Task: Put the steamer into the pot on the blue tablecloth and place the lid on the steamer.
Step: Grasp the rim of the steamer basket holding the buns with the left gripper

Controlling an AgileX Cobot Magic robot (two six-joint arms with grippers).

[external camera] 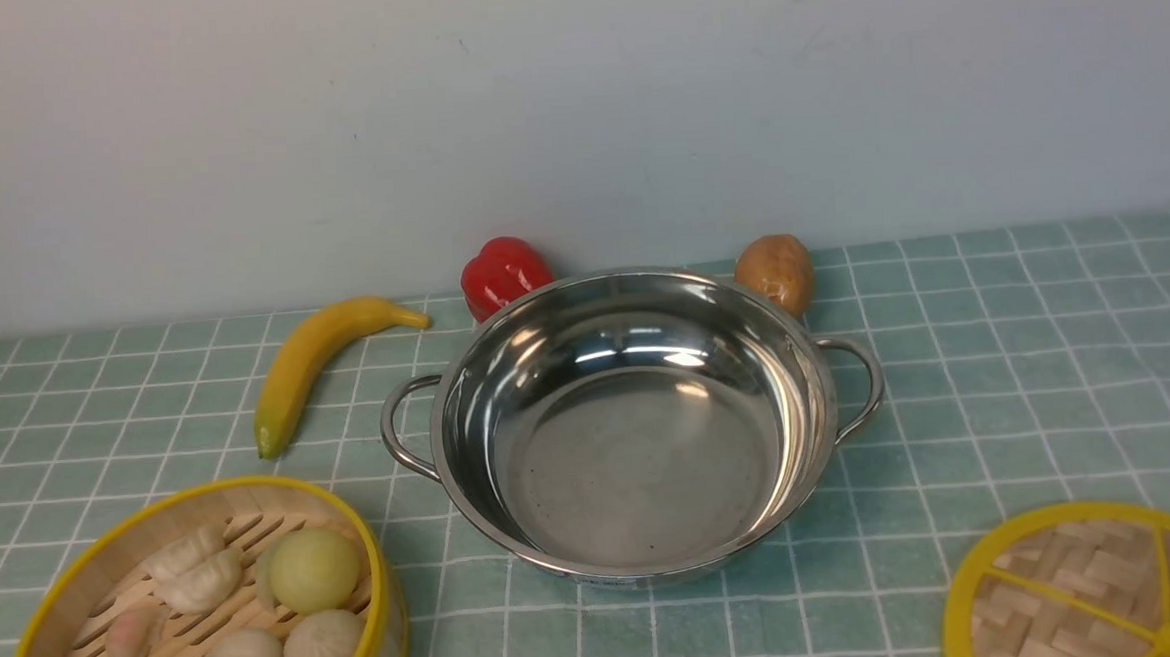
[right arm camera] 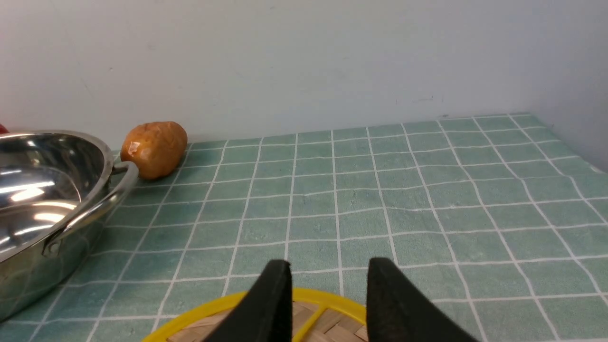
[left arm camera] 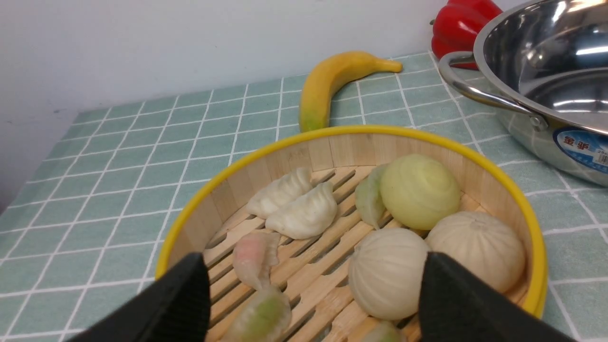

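Note:
The steamer [external camera: 361,540], a yellow-rimmed bamboo basket holding buns and dumplings, sits at the front left of the blue tablecloth [external camera: 1028,365]. The shiny pot [external camera: 507,373] stands empty at the centre. The woven lid [external camera: 1069,583] lies flat at the front right, partly cut off by the frame. Neither gripper shows in the front view. In the left wrist view my left gripper [left arm camera: 313,266] is wide open just above the steamer [left arm camera: 351,130], its fingers spread over the food. In the right wrist view my right gripper [right arm camera: 330,266] is open above the lid's [right arm camera: 199,316] far rim, holding nothing.
A banana [external camera: 311,363] lies left of the pot. A red pepper [external camera: 504,273] and a potato [external camera: 775,270] sit behind it against the wall. The pot's loop handles [external camera: 400,428] stick out on both sides. Bare cloth stretches to the right of the pot [right arm camera: 42,190].

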